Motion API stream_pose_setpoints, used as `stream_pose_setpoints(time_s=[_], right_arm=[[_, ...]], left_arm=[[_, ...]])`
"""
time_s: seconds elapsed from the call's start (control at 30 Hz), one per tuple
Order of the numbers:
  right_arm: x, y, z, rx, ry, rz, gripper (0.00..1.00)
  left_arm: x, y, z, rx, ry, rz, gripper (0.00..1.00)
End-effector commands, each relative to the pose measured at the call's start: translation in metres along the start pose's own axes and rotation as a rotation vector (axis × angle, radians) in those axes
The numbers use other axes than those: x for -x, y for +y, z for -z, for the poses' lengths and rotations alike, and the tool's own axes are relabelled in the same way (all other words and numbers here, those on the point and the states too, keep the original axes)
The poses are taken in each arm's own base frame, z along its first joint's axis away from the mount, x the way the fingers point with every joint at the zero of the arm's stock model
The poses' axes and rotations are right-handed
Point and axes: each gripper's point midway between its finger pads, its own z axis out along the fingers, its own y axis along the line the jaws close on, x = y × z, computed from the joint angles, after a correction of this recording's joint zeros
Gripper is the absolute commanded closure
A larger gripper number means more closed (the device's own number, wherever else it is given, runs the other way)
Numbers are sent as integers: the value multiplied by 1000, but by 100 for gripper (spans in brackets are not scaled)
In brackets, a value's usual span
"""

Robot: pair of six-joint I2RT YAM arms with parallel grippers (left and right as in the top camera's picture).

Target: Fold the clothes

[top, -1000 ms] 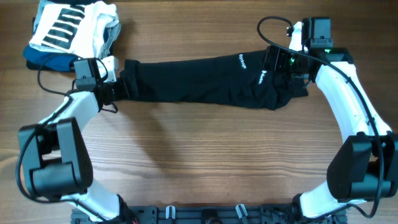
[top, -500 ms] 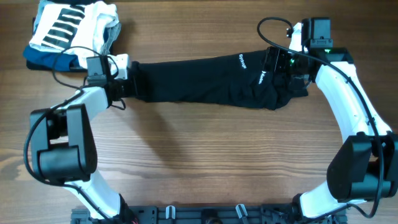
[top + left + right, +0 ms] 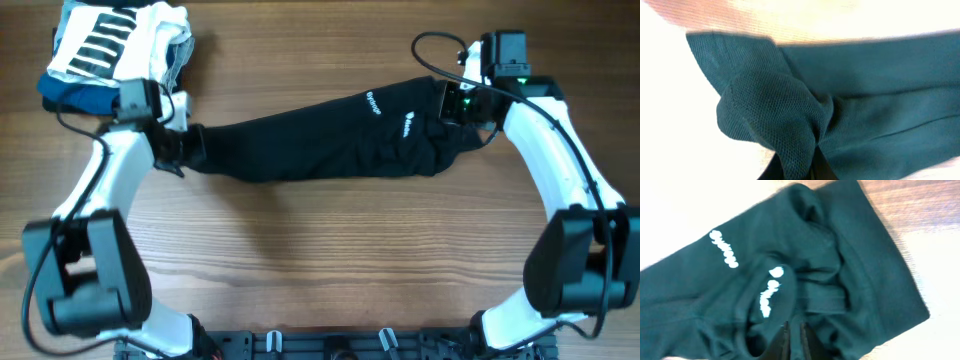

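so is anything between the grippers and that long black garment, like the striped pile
Nothing visible. The left gripper pinches the long black fabric garment at its left end, while the right gripper is empty above its right end. The folded white, striped and blue pile lies off to the left, clear of the garment.

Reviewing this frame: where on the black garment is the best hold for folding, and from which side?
Its two narrow ends, each approached from its outer side: the black garment lies as a long strip across the table, so end pinches likely control its whole length. Only the left gripper appears pinched there, fabric bunched at it.
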Motion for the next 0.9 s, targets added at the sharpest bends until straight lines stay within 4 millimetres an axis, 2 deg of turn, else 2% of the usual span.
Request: stream_pose_setpoints(time_s=[0.0,0.1,0.17,0.27,0.4,0.67,0.8,0.87], right_arm=[[-15,5,-28,41,86,-8,96],[-18,5,-31,44,97,-10,96],[-18,5,-31,46,97,-9,96],[-17,9,-31,70,98,-9,96],[-16,21,-29,134,95,-6,96],[-16,20,-29,134,98,0,92],[-16,20,-29,133,98,1,91],[-16,20,-29,133,97,1,90]], left_arm=[[26,-6,43,32,-61,-39,96],[26,0,56,87,-36,-38,96],[30,-4,67,90,-28,-57,96],[35,-17,68,78,-45,-89,96],[29,-46,44,55,-1,-166,96],[-6,-78,-20,56,169,-272,96],[-17,-103,-40,36,193,-346,96],[-21,-116,-43,26,190,-377,96]])
